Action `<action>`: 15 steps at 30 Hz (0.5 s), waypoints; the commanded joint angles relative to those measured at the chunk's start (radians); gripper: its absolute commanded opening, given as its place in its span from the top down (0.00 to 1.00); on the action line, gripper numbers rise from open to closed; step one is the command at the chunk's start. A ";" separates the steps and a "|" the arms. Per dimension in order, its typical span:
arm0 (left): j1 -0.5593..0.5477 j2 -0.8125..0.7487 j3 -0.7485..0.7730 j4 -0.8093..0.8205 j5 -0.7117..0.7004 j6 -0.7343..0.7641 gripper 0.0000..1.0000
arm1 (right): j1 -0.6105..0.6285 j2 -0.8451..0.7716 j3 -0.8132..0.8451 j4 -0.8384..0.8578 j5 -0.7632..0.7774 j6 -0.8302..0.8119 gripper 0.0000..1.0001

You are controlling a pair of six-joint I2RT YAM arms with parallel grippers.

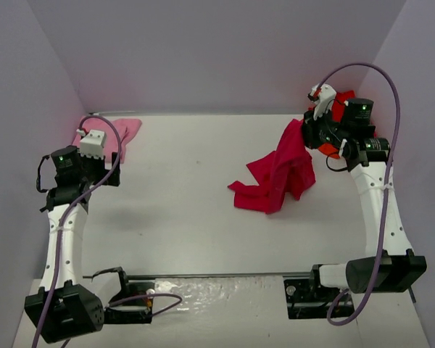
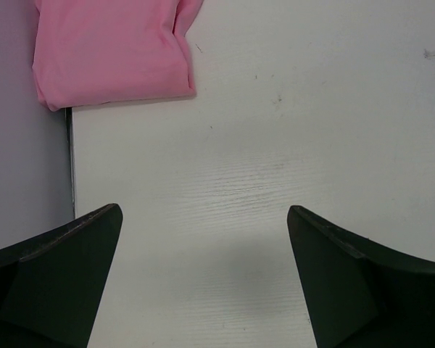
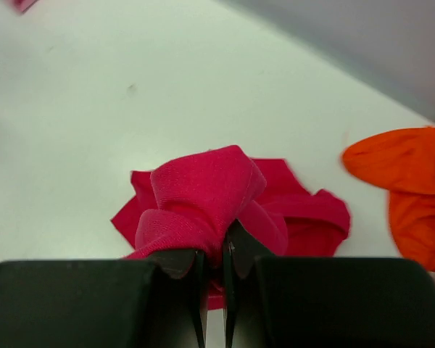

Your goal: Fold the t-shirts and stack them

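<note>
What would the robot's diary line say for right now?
right fingers: shut on crimson shirt, partly raised | left fingers: open, empty, near folded pink shirt | orange shirt: crumpled, at the right

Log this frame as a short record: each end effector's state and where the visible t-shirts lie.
left end effector: open, empty, over bare table beside the pink t-shirt
right end effector: shut on a bunch of the crimson t-shirt
pink t-shirt: folded, far left corner
crimson t-shirt: unfolded, one end lifted, the rest trailing crumpled on the table
orange t-shirt: crumpled, far right, not held
</note>
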 commanded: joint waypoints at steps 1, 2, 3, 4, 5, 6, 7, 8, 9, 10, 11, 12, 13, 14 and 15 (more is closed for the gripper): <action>-0.007 -0.024 0.003 0.078 0.023 -0.001 0.03 | 0.048 -0.017 0.011 -0.174 -0.255 -0.150 1.00; -0.007 -0.023 0.001 0.082 0.028 -0.003 0.03 | 0.065 -0.008 -0.005 -0.187 -0.205 -0.172 0.99; -0.007 -0.022 0.000 0.084 0.034 -0.006 0.03 | 0.088 0.007 -0.016 -0.193 -0.137 -0.194 0.98; -0.008 -0.021 -0.002 0.086 0.040 -0.007 0.03 | 0.110 0.020 -0.031 -0.196 -0.086 -0.207 0.98; -0.008 -0.020 -0.004 0.086 0.046 -0.007 0.03 | 0.128 0.036 -0.049 -0.199 -0.051 -0.213 1.00; -0.009 -0.018 -0.005 0.084 0.057 -0.002 0.03 | 0.135 0.062 -0.061 -0.215 -0.017 -0.222 1.00; -0.011 -0.016 -0.005 0.081 0.065 0.003 0.03 | 0.141 0.099 -0.066 -0.239 -0.001 -0.250 1.00; -0.013 -0.012 -0.004 0.074 0.070 0.013 0.03 | 0.147 0.124 -0.067 -0.280 0.000 -0.274 1.00; -0.016 -0.007 -0.003 0.065 0.072 0.023 0.03 | 0.152 0.142 -0.068 -0.327 -0.004 -0.292 1.00; -0.017 -0.002 0.000 0.061 0.080 0.032 0.03 | 0.157 0.153 -0.081 -0.345 -0.005 -0.305 1.00; -0.018 0.003 0.004 0.056 0.091 0.041 0.03 | 0.161 0.156 -0.103 -0.355 -0.002 -0.314 1.00; -0.019 0.012 0.008 0.044 0.105 0.051 0.03 | 0.163 0.146 -0.139 -0.356 0.010 -0.315 1.00; -0.022 0.020 0.014 0.033 0.124 0.061 0.03 | 0.170 0.123 -0.178 -0.347 0.032 -0.316 1.00; -0.026 0.027 0.021 0.024 0.144 0.073 0.03 | 0.181 0.093 -0.219 -0.332 0.061 -0.316 1.00; -0.031 0.043 0.028 0.005 0.170 0.091 0.03 | 0.189 0.068 -0.282 -0.290 0.133 -0.287 1.00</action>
